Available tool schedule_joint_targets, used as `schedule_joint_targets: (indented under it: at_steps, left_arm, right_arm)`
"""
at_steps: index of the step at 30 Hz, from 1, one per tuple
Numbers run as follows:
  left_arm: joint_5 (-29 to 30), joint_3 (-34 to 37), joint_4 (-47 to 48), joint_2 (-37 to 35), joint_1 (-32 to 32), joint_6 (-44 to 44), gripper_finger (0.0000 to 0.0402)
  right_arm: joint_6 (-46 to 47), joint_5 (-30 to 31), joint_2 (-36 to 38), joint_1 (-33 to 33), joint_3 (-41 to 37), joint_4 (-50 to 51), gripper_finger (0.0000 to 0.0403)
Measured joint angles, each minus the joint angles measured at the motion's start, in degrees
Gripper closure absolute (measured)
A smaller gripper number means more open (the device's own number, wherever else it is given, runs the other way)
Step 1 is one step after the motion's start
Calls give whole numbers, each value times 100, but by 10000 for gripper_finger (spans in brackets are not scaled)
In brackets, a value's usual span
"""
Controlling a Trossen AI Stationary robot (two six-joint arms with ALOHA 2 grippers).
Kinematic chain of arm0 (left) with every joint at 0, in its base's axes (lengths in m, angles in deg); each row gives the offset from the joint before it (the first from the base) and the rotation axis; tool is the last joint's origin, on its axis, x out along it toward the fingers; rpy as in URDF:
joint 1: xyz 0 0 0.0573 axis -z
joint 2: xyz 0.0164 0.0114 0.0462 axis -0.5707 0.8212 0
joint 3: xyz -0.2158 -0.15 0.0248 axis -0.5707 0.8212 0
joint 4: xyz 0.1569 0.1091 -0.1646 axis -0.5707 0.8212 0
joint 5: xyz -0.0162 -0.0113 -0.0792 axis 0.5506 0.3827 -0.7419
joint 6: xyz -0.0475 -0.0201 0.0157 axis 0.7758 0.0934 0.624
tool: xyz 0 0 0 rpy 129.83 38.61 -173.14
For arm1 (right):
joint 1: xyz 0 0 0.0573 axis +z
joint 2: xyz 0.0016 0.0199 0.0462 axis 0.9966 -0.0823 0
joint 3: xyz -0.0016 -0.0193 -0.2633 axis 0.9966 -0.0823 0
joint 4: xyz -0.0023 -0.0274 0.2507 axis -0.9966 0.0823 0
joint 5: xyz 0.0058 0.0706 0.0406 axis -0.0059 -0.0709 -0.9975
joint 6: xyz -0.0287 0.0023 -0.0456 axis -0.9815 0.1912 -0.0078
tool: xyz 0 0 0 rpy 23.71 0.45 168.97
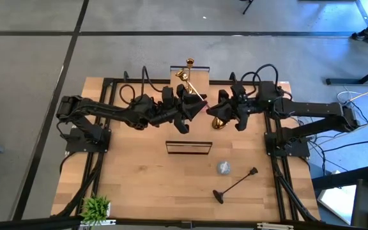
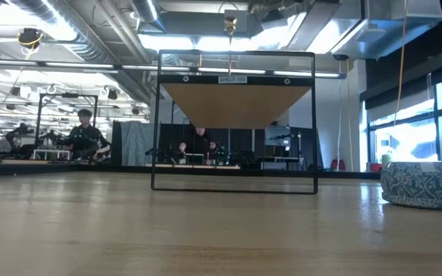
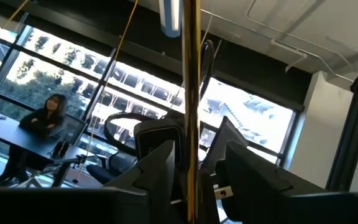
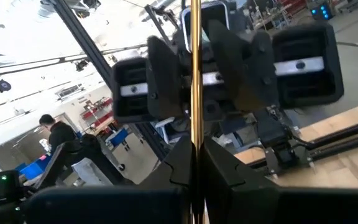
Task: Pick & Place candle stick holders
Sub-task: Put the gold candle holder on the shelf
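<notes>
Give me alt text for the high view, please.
Both arms meet over the table's far middle, left gripper and right gripper on one gold candle stick holder. Nearer lie a black candle stick holder, a bluish cup and a plant.
</notes>
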Motion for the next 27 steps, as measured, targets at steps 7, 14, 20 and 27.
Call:
schedule_joint_targets:
  at_steps: [7,14,20,27]
  left_arm:
    - [19,-2,152,-2,-65,66,310]
    - [-68,-9,501,-9,-63,354,389]
    - [-52,-9,615,-26,-59,364,391]
    - [198,-7,1447,-335,-52,375,391]
  right_arm:
    - [2,0,-118,0,0,-3,387]
    - [-82,60,-115,0,0,-7,384]
    - [-84,62,-115,-2,0,-17,338]
    - [-85,79,-118,-4,0,54,281]
